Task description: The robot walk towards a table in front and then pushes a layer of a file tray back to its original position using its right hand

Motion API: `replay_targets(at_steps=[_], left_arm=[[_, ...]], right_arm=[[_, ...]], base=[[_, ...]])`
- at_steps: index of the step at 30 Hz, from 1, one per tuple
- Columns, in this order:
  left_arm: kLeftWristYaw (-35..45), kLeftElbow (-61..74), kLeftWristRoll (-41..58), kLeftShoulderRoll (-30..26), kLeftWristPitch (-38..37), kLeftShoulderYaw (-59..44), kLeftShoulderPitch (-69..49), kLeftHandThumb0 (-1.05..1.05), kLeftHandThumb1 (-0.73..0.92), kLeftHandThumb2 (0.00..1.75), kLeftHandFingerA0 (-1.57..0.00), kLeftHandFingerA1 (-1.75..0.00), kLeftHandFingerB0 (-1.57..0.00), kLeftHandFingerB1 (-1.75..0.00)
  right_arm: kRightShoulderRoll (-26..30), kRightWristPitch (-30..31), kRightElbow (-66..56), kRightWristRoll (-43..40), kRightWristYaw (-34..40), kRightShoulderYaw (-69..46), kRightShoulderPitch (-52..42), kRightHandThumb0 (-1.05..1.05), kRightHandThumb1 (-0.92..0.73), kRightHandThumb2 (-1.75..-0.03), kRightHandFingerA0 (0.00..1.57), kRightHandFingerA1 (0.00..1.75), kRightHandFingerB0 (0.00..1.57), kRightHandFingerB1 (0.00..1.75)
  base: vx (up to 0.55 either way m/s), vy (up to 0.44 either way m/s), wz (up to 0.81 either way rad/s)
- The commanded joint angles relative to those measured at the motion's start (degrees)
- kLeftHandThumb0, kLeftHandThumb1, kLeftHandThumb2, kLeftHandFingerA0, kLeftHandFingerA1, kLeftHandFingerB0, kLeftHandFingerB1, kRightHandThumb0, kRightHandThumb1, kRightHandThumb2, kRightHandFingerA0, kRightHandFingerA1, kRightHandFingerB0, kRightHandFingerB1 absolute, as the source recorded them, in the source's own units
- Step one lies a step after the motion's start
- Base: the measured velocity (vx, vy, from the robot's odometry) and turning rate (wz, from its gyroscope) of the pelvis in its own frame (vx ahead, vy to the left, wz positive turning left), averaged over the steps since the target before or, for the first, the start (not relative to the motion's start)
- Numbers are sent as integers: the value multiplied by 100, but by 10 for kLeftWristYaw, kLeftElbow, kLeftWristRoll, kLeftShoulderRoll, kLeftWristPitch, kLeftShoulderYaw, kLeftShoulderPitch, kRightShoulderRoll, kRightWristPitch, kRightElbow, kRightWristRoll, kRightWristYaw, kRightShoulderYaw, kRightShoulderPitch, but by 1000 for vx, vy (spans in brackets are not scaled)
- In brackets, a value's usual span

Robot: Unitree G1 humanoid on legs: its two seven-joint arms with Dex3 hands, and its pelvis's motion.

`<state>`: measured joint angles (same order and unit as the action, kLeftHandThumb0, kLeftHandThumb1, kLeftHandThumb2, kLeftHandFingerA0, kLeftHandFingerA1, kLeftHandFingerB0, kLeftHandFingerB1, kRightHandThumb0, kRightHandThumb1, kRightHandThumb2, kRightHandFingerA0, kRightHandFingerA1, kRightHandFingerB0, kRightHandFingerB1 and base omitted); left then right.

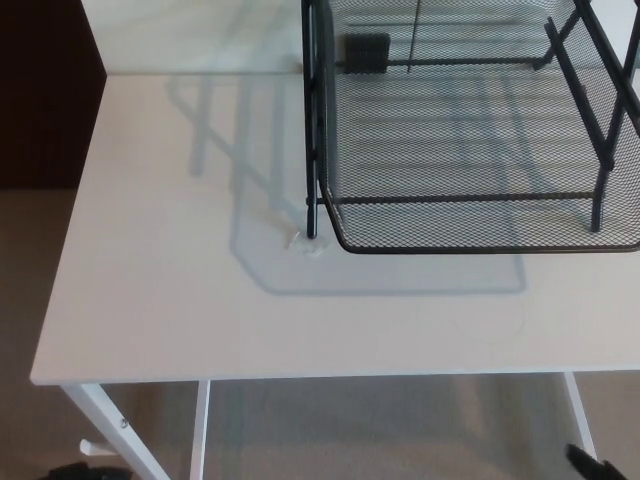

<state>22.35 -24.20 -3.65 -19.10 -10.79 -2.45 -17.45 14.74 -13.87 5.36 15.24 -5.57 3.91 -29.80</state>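
Contact on the front rim is what this push depends on. The black mesh file tray (470,120) stands at the far right of the white counter (170,280), cut off by the picture's right edge. Its lower layer (480,225) reaches toward the robot, and its front rim (450,248) lies a little nearer than the foot of the left upright post (311,150). By that the layer looks drawn forward of the frame, though whether this is fully home or partly out cannot be settled from this angle.

Only a black sliver of the right hand (592,466) shows at the bottom right corner, below the counter's near edge and well apart from the tray. Whether it is open or closed cannot be told. A dark shape (85,470) at the bottom left edge may be the left hand, but too little shows to say that or its state.

If the layer does need seating, the right hand should come up over the counter's edge and meet the rim flat and near its middle, not at a corner. An off-centre push could skew the layer in its rails or slide the light frame across the smooth top. A slow, level push straight away from the robot would suit, stopping once the rim lines up with the posts. A small pale scrap (305,243) lies at the post's foot, clear of that path.
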Motion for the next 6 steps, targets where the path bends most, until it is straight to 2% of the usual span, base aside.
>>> replay_targets(at_steps=[1, 6], left_arm=[[-53, 68, 12, 36, 90, -16, -18, -38, 53, 56, -33, -36, -33, -32], [-60, 100, 7, 50, 128, -14, -14, -37, 53, 56, -31, -36, -33, -32]], right_arm=[[-11, 54, -5, -68, -71, 14, 29, -76, -53, -87, 1, 23, 0, 9], [-18, 90, -24, -67, -73, 18, 48, -72, -52, -89, 0, 25, 0, 14]], base=[[0, 0, 0], [0, 0, 0]])
